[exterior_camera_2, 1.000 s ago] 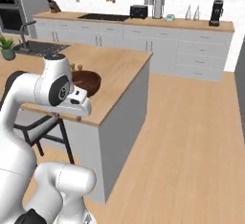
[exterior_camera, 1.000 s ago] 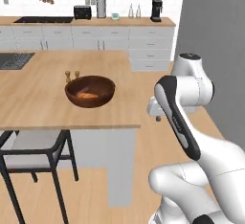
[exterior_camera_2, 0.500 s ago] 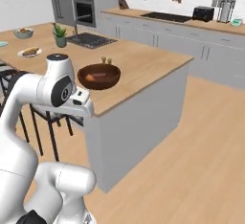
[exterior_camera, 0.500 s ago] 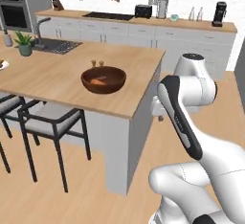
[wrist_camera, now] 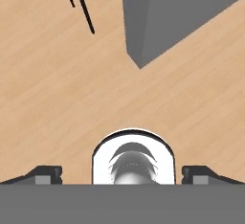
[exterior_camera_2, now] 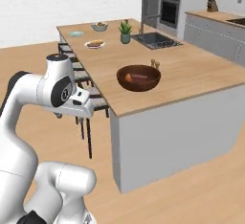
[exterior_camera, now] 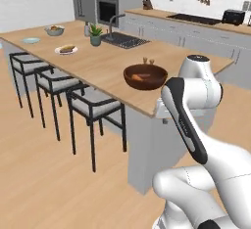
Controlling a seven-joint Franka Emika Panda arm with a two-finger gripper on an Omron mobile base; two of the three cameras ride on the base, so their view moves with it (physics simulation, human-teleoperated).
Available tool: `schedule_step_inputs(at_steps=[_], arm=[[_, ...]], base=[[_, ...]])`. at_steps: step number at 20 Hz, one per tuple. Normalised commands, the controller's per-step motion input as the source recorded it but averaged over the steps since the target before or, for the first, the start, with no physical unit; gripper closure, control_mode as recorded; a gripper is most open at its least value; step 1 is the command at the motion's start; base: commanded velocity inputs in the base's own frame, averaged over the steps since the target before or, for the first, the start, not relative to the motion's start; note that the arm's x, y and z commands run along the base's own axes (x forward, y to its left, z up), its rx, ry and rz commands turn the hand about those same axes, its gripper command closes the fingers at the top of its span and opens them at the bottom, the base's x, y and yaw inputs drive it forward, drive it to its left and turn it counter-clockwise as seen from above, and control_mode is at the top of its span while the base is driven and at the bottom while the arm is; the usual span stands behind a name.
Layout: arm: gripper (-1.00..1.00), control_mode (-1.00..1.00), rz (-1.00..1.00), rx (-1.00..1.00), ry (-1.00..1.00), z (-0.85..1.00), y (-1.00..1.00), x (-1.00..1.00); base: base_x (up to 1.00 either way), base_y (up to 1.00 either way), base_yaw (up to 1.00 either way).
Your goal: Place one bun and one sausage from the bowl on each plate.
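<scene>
The dark brown wooden bowl (exterior_camera: pixel 145 76) (exterior_camera_2: pixel 139 78) sits near the island's close end with orange-brown food pieces inside; I cannot tell bun from sausage. Far along the counter lies the white plate (exterior_camera: pixel 66 50) (exterior_camera_2: pixel 94 44) with something brownish on it. Beyond it is the pale blue plate (exterior_camera: pixel 31 40) (exterior_camera_2: pixel 75 34). My gripper (wrist_camera: pixel 122 174) points down at the floor beside the island, jaws open wide and holding nothing. The hand (exterior_camera: pixel 164 109) (exterior_camera_2: pixel 79 104) hangs above counter height, off the island's near corner and short of the bowl.
A pale grey fruit bowl (exterior_camera: pixel 54 30) (exterior_camera_2: pixel 99 27), a potted plant (exterior_camera: pixel 95 35) (exterior_camera_2: pixel 125 28) and a sink (exterior_camera: pixel 120 40) (exterior_camera_2: pixel 155 39) sit further along the island. Two small shakers (exterior_camera: pixel 147 60) stand behind the brown bowl. Three stools (exterior_camera: pixel 93 108) line the left side.
The whole picture has shifted: the base has swung around the island's end, bringing stools, plates and fruit bowl into view. The gripper stays open and above counter height beside the island.
</scene>
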Motion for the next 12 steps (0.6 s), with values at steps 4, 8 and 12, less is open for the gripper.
schedule_step_inputs(at_steps=[4,8,12], arm=[[-1.0,1.0,0.0,0.0,0.0,0.0,0.0,0.0],[-1.0,1.0,0.0,0.0,0.0,0.0,0.0,0.0],[-1.0,1.0,0.0,0.0,0.0,0.0,0.0,0.0]], base=[[0.02,-0.84,0.69],[0.05,-0.94,0.61],[0.08,-1.0,0.53]])
